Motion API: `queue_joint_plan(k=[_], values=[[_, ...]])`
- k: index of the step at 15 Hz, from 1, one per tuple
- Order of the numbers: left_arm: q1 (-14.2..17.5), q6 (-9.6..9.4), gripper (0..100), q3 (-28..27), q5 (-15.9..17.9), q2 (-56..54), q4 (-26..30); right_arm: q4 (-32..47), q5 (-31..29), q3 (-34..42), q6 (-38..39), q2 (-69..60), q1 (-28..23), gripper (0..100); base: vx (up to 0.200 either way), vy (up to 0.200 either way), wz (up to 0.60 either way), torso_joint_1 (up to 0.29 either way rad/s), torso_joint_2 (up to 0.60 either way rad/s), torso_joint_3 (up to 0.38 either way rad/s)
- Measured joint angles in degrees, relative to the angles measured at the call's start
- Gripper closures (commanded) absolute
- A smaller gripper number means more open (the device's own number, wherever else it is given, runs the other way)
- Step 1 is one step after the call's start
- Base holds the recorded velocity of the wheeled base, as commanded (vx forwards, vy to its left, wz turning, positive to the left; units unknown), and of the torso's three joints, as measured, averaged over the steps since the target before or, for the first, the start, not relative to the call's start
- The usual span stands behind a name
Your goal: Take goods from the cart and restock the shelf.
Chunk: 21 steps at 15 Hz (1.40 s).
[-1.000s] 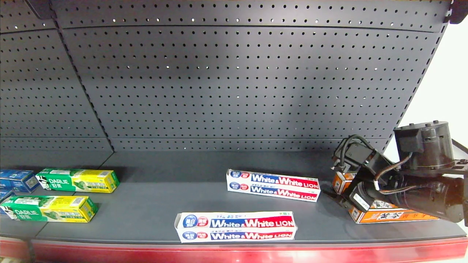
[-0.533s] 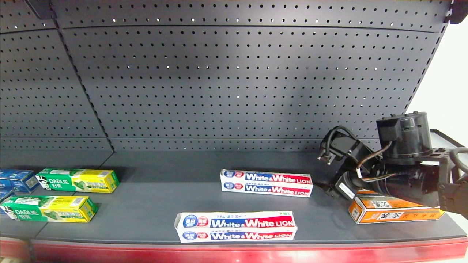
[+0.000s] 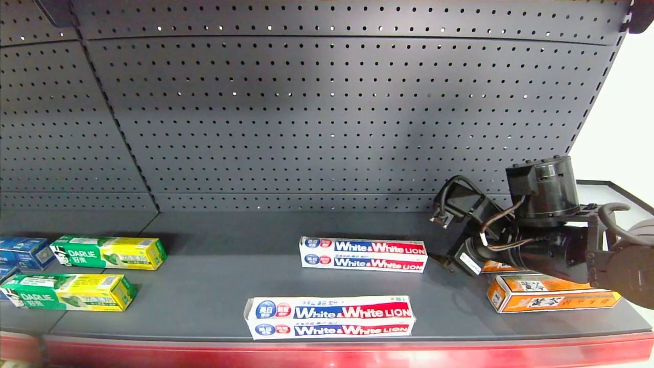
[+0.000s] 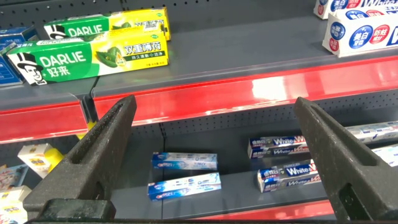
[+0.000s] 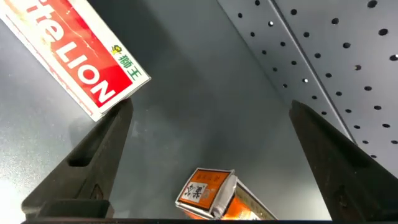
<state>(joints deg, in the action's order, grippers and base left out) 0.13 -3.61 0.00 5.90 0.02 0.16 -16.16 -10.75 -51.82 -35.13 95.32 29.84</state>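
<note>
A white, red and blue toothpaste box lies toward the back of the grey shelf. My right gripper is low on the shelf at this box's right end. In the right wrist view the gripper is open, with one fingertip against the box's end. An orange box lies between the spread fingers, further back. My left gripper is open and holds nothing, in front of the red shelf edge.
A second white box lies at the shelf's front. Two orange boxes sit on the right under my right arm. Green and yellow boxes and a blue box are at the left. A lower shelf holds more boxes.
My right arm has swung left along the shelf, and the rear white box has slid left ahead of its fingertip. The front orange box is now uncovered.
</note>
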Motion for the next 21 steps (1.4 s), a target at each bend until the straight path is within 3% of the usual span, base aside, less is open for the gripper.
queue_joint_plan(k=[21], values=[[0.05,0.00,0,0.00,0.00,0.00,0.02,-1.21,0.20,-1.60,0.10,3.00,0.11,0,0.000,0.000,0.00,0.000,0.00,0.000]])
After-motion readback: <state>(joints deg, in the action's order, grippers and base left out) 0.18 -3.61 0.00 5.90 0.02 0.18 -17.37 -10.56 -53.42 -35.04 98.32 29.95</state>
